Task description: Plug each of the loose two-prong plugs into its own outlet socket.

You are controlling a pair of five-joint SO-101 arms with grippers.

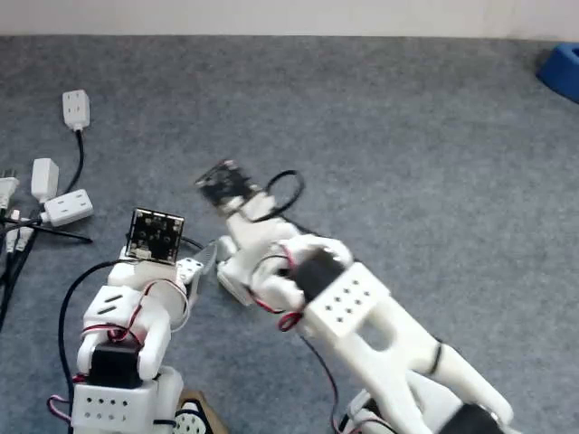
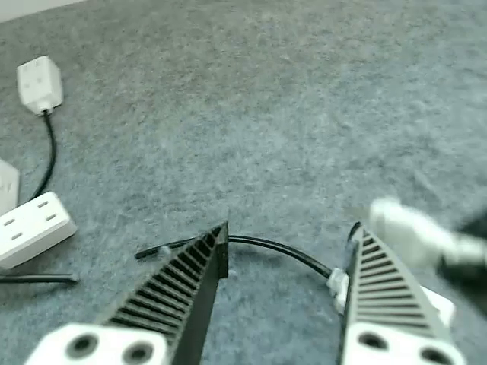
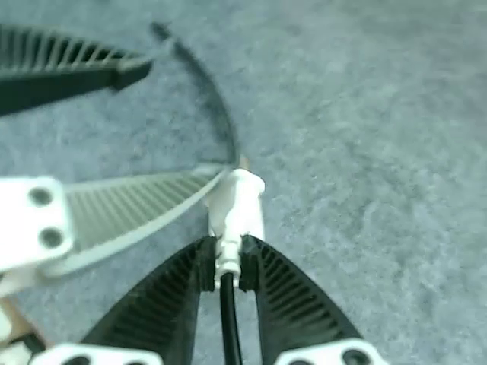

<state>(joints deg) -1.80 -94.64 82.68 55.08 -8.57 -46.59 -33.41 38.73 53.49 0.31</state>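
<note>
The white plug [image 3: 236,201] is gripped near its cord end by the right gripper [image 3: 226,252]. Both black fingers are pressed shut against it, and its black cord [image 3: 227,312] runs back between them. The plug is held over the grey carpet [image 3: 396,152], nose pointing away from that wrist. Against the plug's side rests the tip of the white finger [image 3: 129,213] of the left gripper [image 2: 289,232]. Its jaws stand half open and hold nothing, and its black finger [image 2: 190,281] is well apart from the plug. In the left wrist view the plug [image 2: 407,228] shows blurred just beside that white fingertip, on its outer side. Just beyond the plug a black cable [image 2: 266,245] lies curved on the carpet, crossing the gap between the left gripper's fingers. Well away from the plug, out past the left arm [image 1: 127,316], three white outlet sockets lie on the carpet. The nearest socket [image 1: 68,207] lies flat with a second socket [image 1: 43,178] just beside it. The third socket [image 1: 76,108] is farthest from the plug, with a black cord trailing from it. In the high view the right arm [image 1: 344,307] slants in toward the plug from the opposite side. A blue object [image 1: 561,72] sits farthest of all from the plug, at the carpet's edge.
</note>
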